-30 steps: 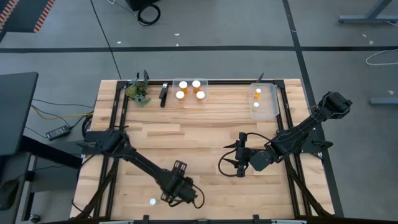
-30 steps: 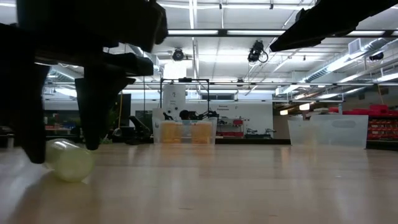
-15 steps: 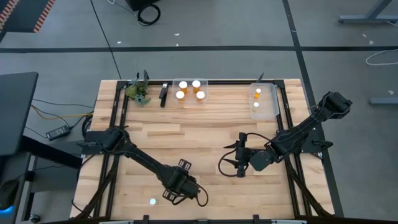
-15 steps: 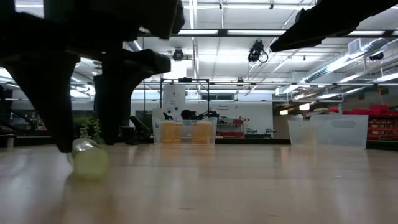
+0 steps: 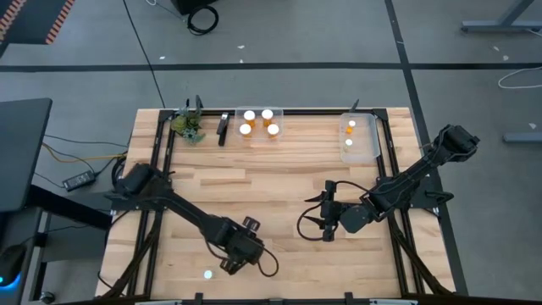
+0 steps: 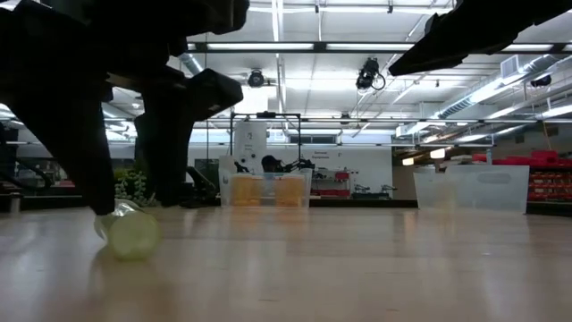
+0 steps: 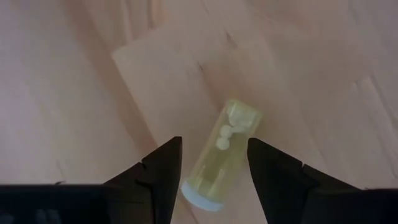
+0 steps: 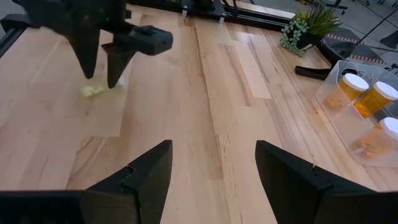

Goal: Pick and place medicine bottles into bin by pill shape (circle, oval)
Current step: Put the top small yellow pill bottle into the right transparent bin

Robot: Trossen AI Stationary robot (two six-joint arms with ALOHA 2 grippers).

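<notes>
Medicine bottles sit in three places: one loose bottle [image 7: 222,154] lies on its side on the bare wood of the table [image 5: 279,169] near its front edge, left of the middle, four stand upright in a clear bin [image 5: 259,122] at the far edge, and two more white caps show in a second clear bin [image 5: 359,137] at the far right. The left gripper [image 5: 230,263] hangs just over the loose bottle with its jaws spread apart, one dark finger on either side of the bottle's cap end; in the left wrist view the bottle lies between them, pale and translucent, with small round pills inside and its white cap toward the gripper. In the low view the fingers stand right at the bottle [image 6: 130,234], though whether they touch it cannot be told. The right gripper [image 5: 329,217] waits above the middle of the table, right of centre, jaws open and holding nothing, well apart from the bottle. Beside the four-bottle bin stand a small potted plant [image 5: 188,127] and a dark tool [image 5: 223,129] lying on the wood, both at the far edge and well away from the left gripper. Open wood lies between the loose bottle and both bins, with the left arm reaching over part of it.
</notes>
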